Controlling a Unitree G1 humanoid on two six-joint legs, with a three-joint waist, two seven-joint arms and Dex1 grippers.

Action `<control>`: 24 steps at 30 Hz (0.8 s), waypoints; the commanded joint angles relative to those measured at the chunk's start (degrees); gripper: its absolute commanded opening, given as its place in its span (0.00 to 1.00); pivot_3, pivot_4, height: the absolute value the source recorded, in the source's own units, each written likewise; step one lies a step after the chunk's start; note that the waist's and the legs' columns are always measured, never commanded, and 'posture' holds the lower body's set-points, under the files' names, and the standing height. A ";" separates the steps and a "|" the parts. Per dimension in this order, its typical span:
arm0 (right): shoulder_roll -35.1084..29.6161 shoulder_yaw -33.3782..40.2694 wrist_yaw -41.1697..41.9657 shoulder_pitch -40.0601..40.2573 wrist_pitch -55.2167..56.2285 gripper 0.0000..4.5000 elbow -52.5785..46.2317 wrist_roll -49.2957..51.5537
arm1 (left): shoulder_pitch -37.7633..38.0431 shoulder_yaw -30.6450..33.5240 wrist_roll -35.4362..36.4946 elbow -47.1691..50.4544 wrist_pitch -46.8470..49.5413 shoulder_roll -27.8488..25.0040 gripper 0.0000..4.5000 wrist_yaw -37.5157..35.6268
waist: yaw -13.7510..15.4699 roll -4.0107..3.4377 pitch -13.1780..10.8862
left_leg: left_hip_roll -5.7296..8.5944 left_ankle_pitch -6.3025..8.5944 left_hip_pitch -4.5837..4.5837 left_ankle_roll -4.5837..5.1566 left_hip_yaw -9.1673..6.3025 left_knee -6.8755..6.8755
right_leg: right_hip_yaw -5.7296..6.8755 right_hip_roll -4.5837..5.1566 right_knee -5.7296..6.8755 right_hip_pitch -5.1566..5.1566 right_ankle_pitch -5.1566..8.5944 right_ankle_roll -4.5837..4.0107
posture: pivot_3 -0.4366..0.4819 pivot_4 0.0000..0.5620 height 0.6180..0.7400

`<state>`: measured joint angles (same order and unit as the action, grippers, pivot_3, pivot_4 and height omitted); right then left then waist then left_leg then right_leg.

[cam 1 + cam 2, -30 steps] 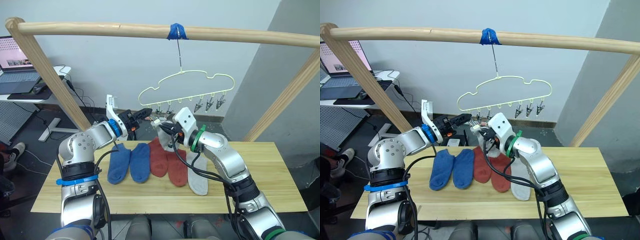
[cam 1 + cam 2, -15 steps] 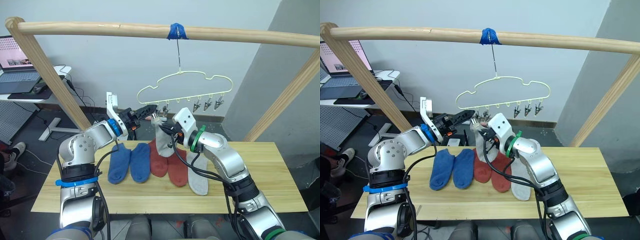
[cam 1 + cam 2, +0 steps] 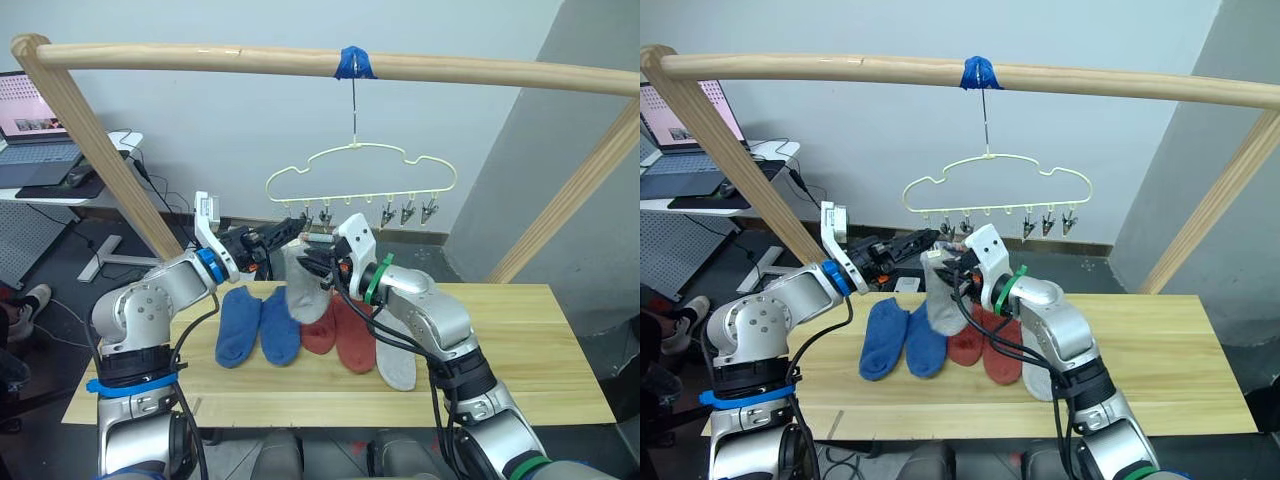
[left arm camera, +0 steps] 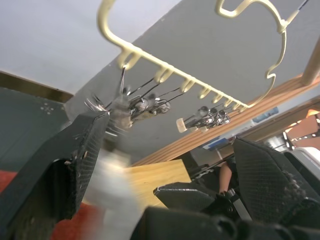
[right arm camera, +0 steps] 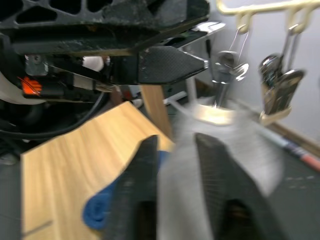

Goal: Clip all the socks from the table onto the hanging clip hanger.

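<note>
Right gripper (image 3: 312,262), frame centre, is opening its fingers to let go of a grey sock (image 3: 303,287) that hangs from the hanger's (image 3: 358,170) leftmost clip, just above the table (image 3: 520,350). Left gripper (image 3: 287,233) is up at the same clip from the left, fingers spread apart around the end clip (image 4: 122,102). On the table, lower centre: two blue socks (image 3: 258,322), two red socks (image 3: 342,330) and the second grey sock (image 3: 396,358) side by side.
</note>
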<state>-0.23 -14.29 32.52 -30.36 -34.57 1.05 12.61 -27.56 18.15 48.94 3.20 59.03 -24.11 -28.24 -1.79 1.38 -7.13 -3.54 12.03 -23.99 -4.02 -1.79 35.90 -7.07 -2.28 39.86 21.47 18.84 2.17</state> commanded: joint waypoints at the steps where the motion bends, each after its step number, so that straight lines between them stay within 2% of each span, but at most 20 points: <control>1: -1.96 0.90 0.70 -0.31 1.05 0.57 -0.32 0.20 | 0.37 -0.74 -1.05 3.45 -2.67 -1.52 1.00 -1.07 | 0.02 0.00 0.00 | 0.00 0.00 0.00 0.00 0.01 0.00 | 0.00 0.00 0.00 0.00 0.00 0.00 | 0.54 0.18 1.00; 6: -6.13 2.19 1.51 2.14 0.73 0.97 -2.53 1.29 | 2.32 -2.32 -1.92 4.96 -3.97 -2.29 1.00 -1.78 | 0.00 0.00 0.00 | 0.00 0.00 0.00 0.00 0.03 -0.03 | -0.01 0.01 -0.01 0.02 0.00 0.00 | 0.54 0.17 1.00; 7: -6.74 2.42 1.70 2.56 0.62 1.00 -3.03 1.52 | 2.54 -2.64 -2.19 5.17 -4.25 -2.36 1.00 -1.78 | -0.02 0.00 0.00 | -0.01 0.00 -0.01 0.00 0.03 -0.04 | -0.01 0.01 -0.01 0.03 0.00 0.00 | 0.54 0.17 1.00; 12: -11.12 4.51 1.94 6.29 1.09 1.00 -7.77 1.85 | 3.41 -4.67 -5.34 5.85 -8.32 -1.16 1.00 -0.95 | -0.04 0.00 0.00 | 0.00 0.00 0.00 0.00 0.07 -0.05 | -0.05 0.01 -0.01 0.06 0.01 0.00 | 0.52 0.16 1.00; 17: -16.35 12.52 4.03 12.87 3.65 1.00 -18.41 7.45 | 5.22 -11.96 -16.16 5.47 -21.36 0.80 1.00 -1.38 | 0.16 0.00 0.00 | 0.05 0.01 -0.05 -0.01 0.15 -0.05 | -0.10 0.08 -0.15 0.02 0.12 0.20 | 0.50 0.16 1.00; 24: -19.20 13.35 3.57 16.16 4.83 1.00 -20.84 7.95 | 4.98 -14.96 -22.04 3.64 -28.75 3.54 1.00 -1.03 | -0.81 0.00 0.00 | 0.02 0.01 -0.02 0.00 0.24 -0.04 | -0.18 0.04 -0.33 -0.04 0.12 0.20 | 0.48 0.16 1.00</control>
<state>-19.16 -1.68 36.20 -13.70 -30.62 -17.29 19.33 -21.69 3.27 28.24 6.28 32.79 -20.70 -29.33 -2.60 1.38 -7.13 -3.53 12.04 -24.01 -4.01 -1.55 35.86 -7.26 -2.24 39.54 21.43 18.97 2.37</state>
